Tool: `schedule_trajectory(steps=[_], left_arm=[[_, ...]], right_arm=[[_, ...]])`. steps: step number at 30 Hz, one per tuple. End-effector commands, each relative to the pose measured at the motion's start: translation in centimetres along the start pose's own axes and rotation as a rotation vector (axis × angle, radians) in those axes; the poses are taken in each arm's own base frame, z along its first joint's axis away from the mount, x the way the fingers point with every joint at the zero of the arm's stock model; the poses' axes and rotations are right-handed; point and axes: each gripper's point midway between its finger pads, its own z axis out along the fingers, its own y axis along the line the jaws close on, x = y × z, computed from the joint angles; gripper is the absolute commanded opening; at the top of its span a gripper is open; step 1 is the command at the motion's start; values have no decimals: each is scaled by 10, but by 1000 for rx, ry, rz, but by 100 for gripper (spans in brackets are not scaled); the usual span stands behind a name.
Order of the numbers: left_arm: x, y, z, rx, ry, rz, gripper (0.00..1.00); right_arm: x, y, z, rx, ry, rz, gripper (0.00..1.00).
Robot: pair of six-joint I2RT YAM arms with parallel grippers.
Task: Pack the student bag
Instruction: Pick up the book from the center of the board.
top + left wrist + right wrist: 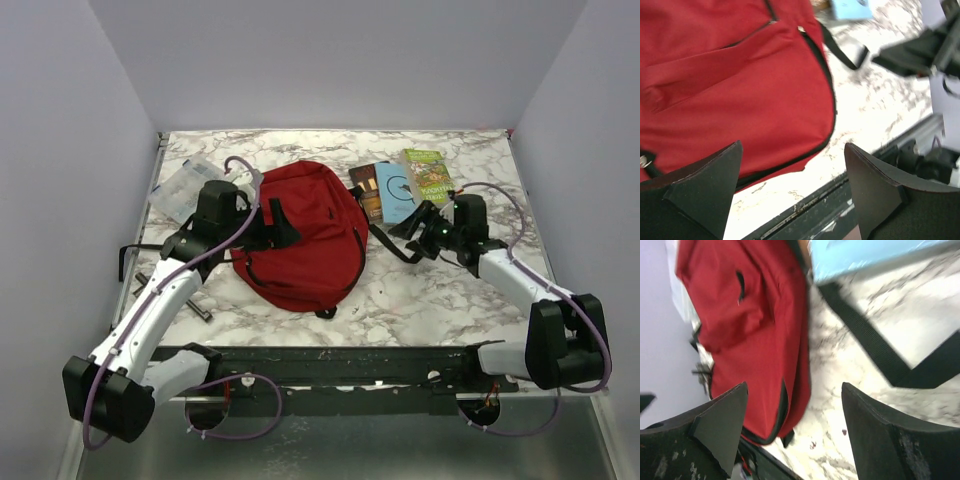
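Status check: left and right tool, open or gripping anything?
Left tool: open, holding nothing.
Right tool: open, holding nothing.

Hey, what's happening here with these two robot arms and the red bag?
Two robot arms are working on a red student bag lying on the marble table. The left gripper and right gripper are both open near it, holding nothing. Some books and a clear case lie outside the bag, not yet packed.

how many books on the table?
3, side by side right of the student bag: dark brown book nearest it, light blue book in the middle, green book rightmost. Others may be hidden underneath.
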Motion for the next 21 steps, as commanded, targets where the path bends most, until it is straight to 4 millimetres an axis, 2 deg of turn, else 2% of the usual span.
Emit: schedule_trajectory(steps=[1,3,5,8,11,14,16,21], left_arm=[[5,-53,-1,203,79,198,86],[10,-62,-1,247,112,241,87],[13,-63,-2,255,118,279,87],[19,-51,0,203,103,302,88],[30,-42,4,177,100,332,88],[31,-47,2,190,106,341,87],[28,-50,-2,196,87,350,88],[26,-49,-5,192,67,370,88]], right_arm=[[-59,-9,-15,-40,-169,125,79],[-83,-21,-20,-62,-244,217,80],[-105,-31,-24,-78,-323,266,80],[-133,-50,-23,-68,-417,329,81],[-158,-64,-12,-90,-463,374,81],[-170,-82,3,-100,-490,453,81],[-179,-91,5,-118,-540,466,81],[-187,-121,27,-137,-565,550,82]])
